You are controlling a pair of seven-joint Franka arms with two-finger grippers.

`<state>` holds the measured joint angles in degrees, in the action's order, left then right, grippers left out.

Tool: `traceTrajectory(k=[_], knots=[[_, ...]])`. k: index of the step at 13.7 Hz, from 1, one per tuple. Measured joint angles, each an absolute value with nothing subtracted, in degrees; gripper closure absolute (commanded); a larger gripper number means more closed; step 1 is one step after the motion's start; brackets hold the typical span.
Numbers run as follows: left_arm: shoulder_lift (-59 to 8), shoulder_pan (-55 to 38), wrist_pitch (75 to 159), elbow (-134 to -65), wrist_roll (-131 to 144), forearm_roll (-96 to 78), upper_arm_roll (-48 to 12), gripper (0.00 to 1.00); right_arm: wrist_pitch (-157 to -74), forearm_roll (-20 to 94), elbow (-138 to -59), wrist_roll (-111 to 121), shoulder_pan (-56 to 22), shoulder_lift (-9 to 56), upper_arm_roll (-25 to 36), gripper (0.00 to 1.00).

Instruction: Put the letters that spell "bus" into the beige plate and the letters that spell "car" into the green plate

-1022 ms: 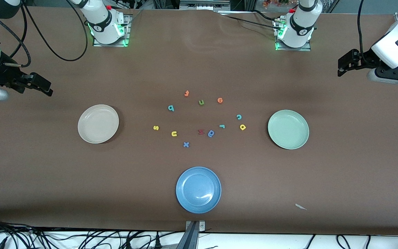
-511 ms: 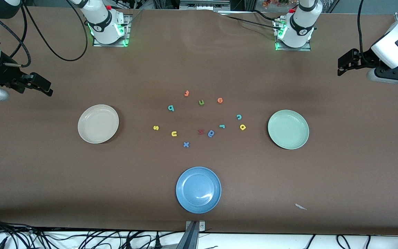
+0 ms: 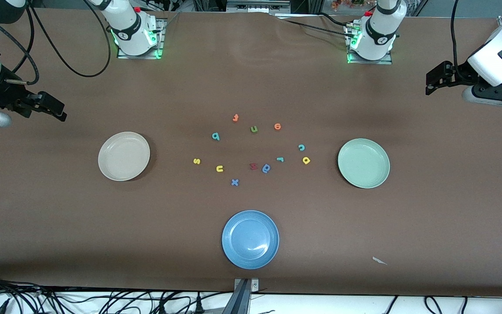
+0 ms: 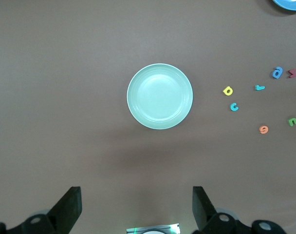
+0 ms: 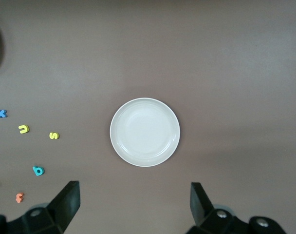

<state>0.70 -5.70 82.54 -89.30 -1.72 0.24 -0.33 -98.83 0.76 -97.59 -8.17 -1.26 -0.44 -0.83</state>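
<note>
The beige plate (image 3: 123, 156) lies toward the right arm's end, the green plate (image 3: 363, 163) toward the left arm's end. Between them lie the teal b (image 3: 215, 136), yellow s (image 3: 197, 161), yellow u (image 3: 219, 168), teal c (image 3: 301, 147), yellow a (image 3: 306, 160) and teal r (image 3: 280, 159). My right gripper (image 3: 57, 109) hangs open and empty high over the table's end; its wrist view looks down on the beige plate (image 5: 145, 132). My left gripper (image 3: 434, 80) hangs open and empty over the other end, with the green plate (image 4: 159, 96) below it.
A blue plate (image 3: 250, 239) sits nearest the front camera. Other letters lie among the task's: an orange t (image 3: 235, 117), green u (image 3: 254, 129), orange e (image 3: 277, 126), red m (image 3: 253, 165), darker blue letter (image 3: 266, 168) and blue x (image 3: 235, 182).
</note>
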Motion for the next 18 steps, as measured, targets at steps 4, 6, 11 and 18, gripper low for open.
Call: traceTrajectory(k=[4,6,11,18], knots=[[0.4,-5.8,82.5,-89.3,-1.7,0.2,-0.2,0.0,-98.8,0.8,-97.6,-8.2,-1.3,-0.4,-0.8,0.0],[-0.1,-5.4,82.7,-89.3,-1.7,0.2,0.0,0.0,-98.8,0.8,-97.6,-8.2,-1.3,-0.4,-0.8,0.0],[-0.6,-5.1,82.8,-89.3,-1.7,0.2,0.0,0.0,-98.8,0.8,-97.6,-8.2,-1.3,-0.4,-0.8,0.0],[-0.6,-5.1,82.8,-89.3,-1.7,0.2,0.0,0.0,-98.8,0.8,-97.6,-8.2,-1.3,-0.4,-0.8,0.0]])
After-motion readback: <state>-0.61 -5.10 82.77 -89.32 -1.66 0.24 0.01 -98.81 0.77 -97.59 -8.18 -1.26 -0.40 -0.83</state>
